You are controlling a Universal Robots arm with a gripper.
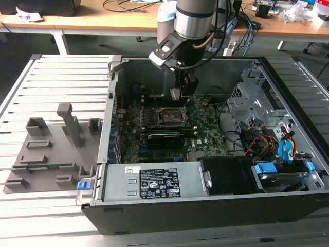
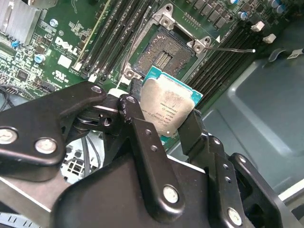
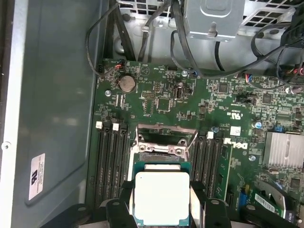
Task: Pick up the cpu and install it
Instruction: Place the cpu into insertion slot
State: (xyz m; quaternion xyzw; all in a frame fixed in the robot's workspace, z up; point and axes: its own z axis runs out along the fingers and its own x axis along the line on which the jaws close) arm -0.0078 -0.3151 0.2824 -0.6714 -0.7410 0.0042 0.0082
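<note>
Two black fingers [image 2: 191,129] are clamping the cpu [image 2: 171,107] by its opposite edges, one on each side, so its pale metal lid is facing the wrist cameras and its contact side is presumably facing the board. Gripping by the edges is likely keeping the underside untouched and leaving the chip free to settle flat.

In both wrist views the single cpu [image 3: 161,197] is hanging in the air near the one socket [image 3: 160,142], apart from it and apparently not yet over its middle. The socket's frame is standing open with the contact field bare, so it looks ready to receive the chip. Its thin lever [image 2: 232,49] is sticking out to one side.

Two banks of memory slots [image 3: 111,161] are flanking the socket, one on each side, and they look empty. One coin battery [image 3: 127,84] is sitting further out on the motherboard [image 3: 161,99].

In the exterior view the arm [image 1: 194,20] is reaching down into the open computer case [image 1: 205,218]. The case is lying on the slatted desk [image 1: 56,72] beside one grey fixture tray [image 1: 36,175].
</note>
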